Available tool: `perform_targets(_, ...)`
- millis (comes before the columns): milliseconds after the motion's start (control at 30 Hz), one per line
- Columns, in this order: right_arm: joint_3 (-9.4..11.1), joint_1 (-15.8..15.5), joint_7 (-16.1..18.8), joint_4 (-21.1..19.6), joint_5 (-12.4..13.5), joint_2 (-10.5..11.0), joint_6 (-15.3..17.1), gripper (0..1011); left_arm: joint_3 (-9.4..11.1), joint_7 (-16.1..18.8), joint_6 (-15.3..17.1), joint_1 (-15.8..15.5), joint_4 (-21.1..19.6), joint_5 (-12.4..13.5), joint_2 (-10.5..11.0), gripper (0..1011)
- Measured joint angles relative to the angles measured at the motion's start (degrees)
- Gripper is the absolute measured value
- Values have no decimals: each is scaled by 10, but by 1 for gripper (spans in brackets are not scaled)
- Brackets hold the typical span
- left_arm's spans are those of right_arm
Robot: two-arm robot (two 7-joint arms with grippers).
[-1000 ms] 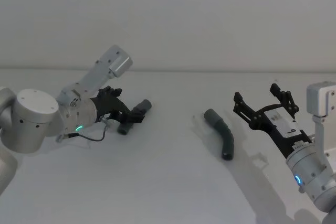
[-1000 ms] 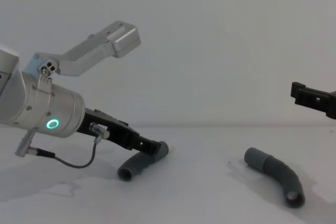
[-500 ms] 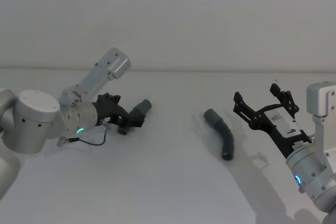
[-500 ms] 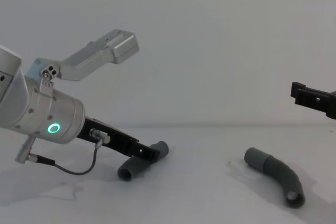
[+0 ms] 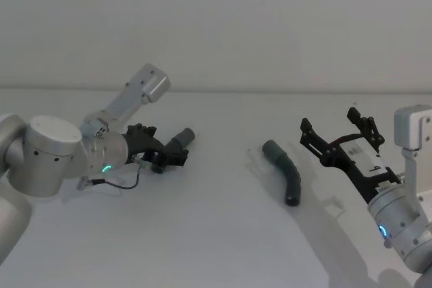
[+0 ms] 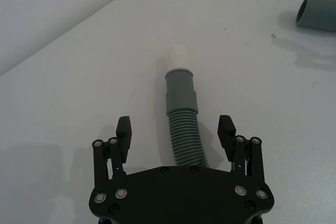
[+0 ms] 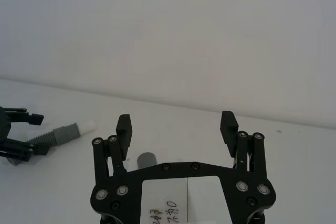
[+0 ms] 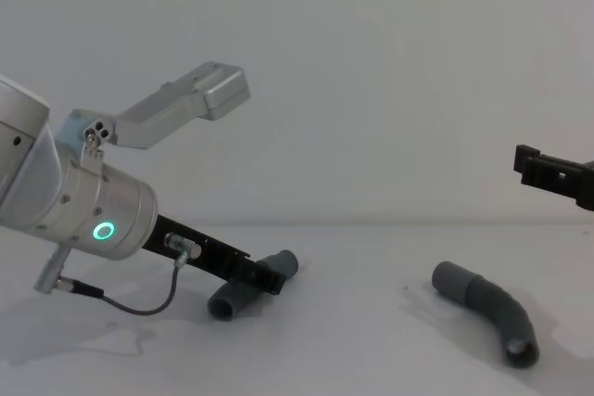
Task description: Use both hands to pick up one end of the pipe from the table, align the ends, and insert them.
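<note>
1. The shorter pipe piece (image 5: 174, 146) lies on the left side of the worktop (image 5: 216, 234). Its cuff (image 6: 180, 90) and pale tip (image 6: 180, 56) point away from the left arm, roughly toward the other piece.
2. The longer pipe piece (image 5: 285, 172) lies right of centre, well apart from the shorter one. Its socket cuff (image 5: 270, 147) is at the far end, and both pieces are flat on the worktop.
3. This looks like the pick-up stage, with nothing lifted or aligned yet.
4. The left end effector (image 6: 175, 125) is wide open and low, straddling the ribbed part just behind the cuff. There's a gap on each side of the hose, so it's around the piece but not gripping it.
5. The right end effector (image 5: 335, 133) is released too, jaws spread and holding nothing. It hovers to the right of the longer piece, clear of it.
6. Next move, probably:
   - The left one clamps onto the ribs close to the cuff so the tip stays controllable.
   - The right one drops over the longer piece near its socket.
   - After that, both lift, and the narrow tip has to line up straight with the socket before pushing in.
</note>
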Motion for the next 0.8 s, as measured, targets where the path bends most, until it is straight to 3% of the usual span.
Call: perform_targets(800, 0, 0, 0, 0, 0, 0, 0, 1001, -8, -3, 18, -8, 25, 5, -21, 1001)
